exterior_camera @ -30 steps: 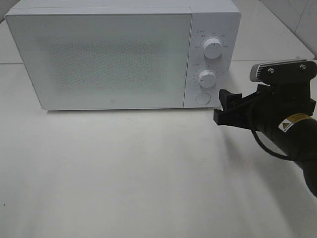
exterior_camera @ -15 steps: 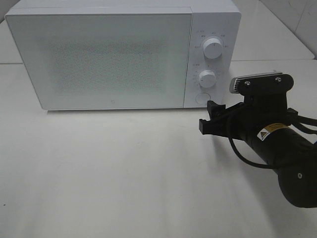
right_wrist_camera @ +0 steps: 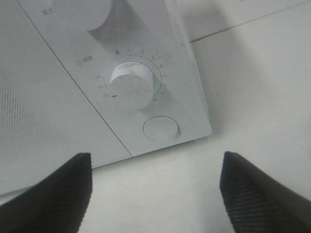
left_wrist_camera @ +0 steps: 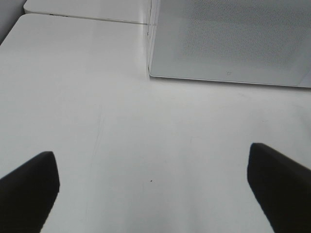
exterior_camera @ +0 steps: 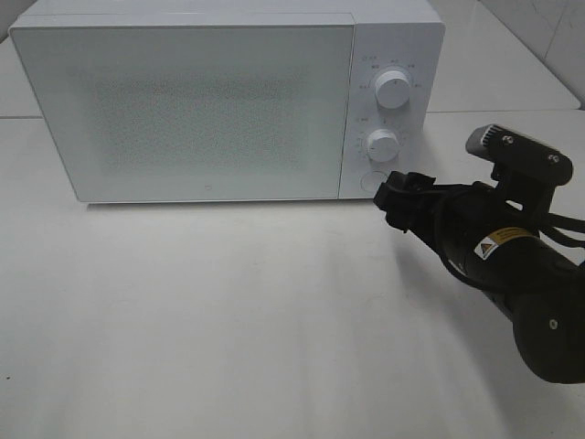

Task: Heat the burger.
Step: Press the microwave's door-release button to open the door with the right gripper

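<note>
White table [exterior_camera: 228,320] is carrying a closed microwave [exterior_camera: 183,101] at upper left, right pincer [exterior_camera: 397,194] is hovering wide just beside its round button [exterior_camera: 373,181], left pincer [left_wrist_camera: 151,191] is gaping wide.

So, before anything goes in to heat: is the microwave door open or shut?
Shut. The microwave door sits flush with the control panel, with no gap along its edge.

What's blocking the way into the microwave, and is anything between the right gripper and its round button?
The door of the microwave is shut, closing off the inside. No burger shows in any view. Between the open right gripper and the round button only bare table shows; nothing visible blocks it.
</note>
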Motion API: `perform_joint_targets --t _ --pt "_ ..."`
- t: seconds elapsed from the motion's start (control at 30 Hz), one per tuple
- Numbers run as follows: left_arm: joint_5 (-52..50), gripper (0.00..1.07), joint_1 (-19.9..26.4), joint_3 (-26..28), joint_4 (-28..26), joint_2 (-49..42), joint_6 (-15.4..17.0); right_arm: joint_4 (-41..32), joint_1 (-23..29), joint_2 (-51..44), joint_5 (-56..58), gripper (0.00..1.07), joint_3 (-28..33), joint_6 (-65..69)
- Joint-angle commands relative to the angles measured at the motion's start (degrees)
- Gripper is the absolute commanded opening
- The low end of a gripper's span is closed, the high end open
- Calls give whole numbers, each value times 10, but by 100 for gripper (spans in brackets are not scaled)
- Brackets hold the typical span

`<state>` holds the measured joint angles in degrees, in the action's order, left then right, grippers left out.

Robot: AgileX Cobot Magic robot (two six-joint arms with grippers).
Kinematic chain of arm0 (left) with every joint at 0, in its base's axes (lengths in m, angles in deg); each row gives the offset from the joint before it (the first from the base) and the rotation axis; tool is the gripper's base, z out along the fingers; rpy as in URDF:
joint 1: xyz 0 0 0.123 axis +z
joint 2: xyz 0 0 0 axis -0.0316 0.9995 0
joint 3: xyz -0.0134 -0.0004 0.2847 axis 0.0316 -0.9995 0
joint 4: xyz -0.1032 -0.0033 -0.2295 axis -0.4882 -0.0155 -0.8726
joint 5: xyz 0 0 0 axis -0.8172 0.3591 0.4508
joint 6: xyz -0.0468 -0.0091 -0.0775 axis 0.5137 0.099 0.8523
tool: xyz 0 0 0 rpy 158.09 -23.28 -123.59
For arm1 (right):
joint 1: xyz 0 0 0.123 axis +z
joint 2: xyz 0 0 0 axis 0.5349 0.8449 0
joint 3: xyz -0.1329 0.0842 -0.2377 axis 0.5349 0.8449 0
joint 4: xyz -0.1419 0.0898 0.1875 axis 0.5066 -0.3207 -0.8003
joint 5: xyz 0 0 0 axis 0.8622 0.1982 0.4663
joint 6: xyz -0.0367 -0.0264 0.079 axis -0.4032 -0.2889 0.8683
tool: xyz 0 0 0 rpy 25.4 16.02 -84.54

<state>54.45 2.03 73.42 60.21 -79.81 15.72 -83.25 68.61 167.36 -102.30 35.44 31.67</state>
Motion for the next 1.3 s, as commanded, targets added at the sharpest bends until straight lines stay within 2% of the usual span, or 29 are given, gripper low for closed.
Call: perform_joint_targets --t 0.03,0.07,0.13,0.2,0.33,0.4,0.43,0.47,0.5,0.53,0.57,0.6,0.63,0.67,0.7,0.73,0.77,1.1,1.3 --pt "-3 98 2 -3 -6 -11 4 2 0 -2 -6 68 -5 170" --pt "-3 98 2 -3 -6 -11 4 2 0 -2 -6 68 -5 170" --pt "-3 98 2 -3 -6 -11 4 2 0 -2 -3 64 -5 289" --pt "-3 98 2 -3 -6 -11 4 2 0 -2 -2 63 -5 318" --pt "-3 98 2 -3 -6 -11 4 2 0 -2 13 53 -5 471" --pt "-3 98 2 -3 -6 -11 4 2 0 -2 15 50 -5 500" --pt "-3 98 2 -3 -6 -11 4 2 0 -2 19 44 -5 547" --pt "-3 98 2 -3 -6 -11 4 2 0 -2 19 44 -5 547" --pt "-3 98 2 -3 -6 -11 4 2 0 -2 22 35 -5 583" --pt "-3 98 2 -3 -6 -11 4 2 0 -2 22 35 -5 583" --pt "-3 98 2 -3 -6 -11 4 2 0 -2 23 30 -5 598" --pt "-3 98 2 -3 -6 -11 4 2 0 -2 28 20 -5 618" --pt "-3 98 2 -3 -6 -11 4 2 0 -2 28 20 -5 618" --pt "-3 98 2 -3 -6 -11 4 1 0 -2 38 11 -5 629" --pt "-3 98 2 -3 -6 -11 4 -1 0 -2 45 6 -5 633" --pt "-3 98 2 -3 -6 -11 4 -1 0 -2 45 6 -5 633" --pt "-3 98 2 -3 -6 -11 4 -3 0 -2 57 0 -5 635" --pt "-3 98 2 -3 -6 -11 4 -15 -2 7 70 0 -17 642" --pt "-3 98 2 -3 -6 -11 4 -14 -2 57 70 0 -59 654"
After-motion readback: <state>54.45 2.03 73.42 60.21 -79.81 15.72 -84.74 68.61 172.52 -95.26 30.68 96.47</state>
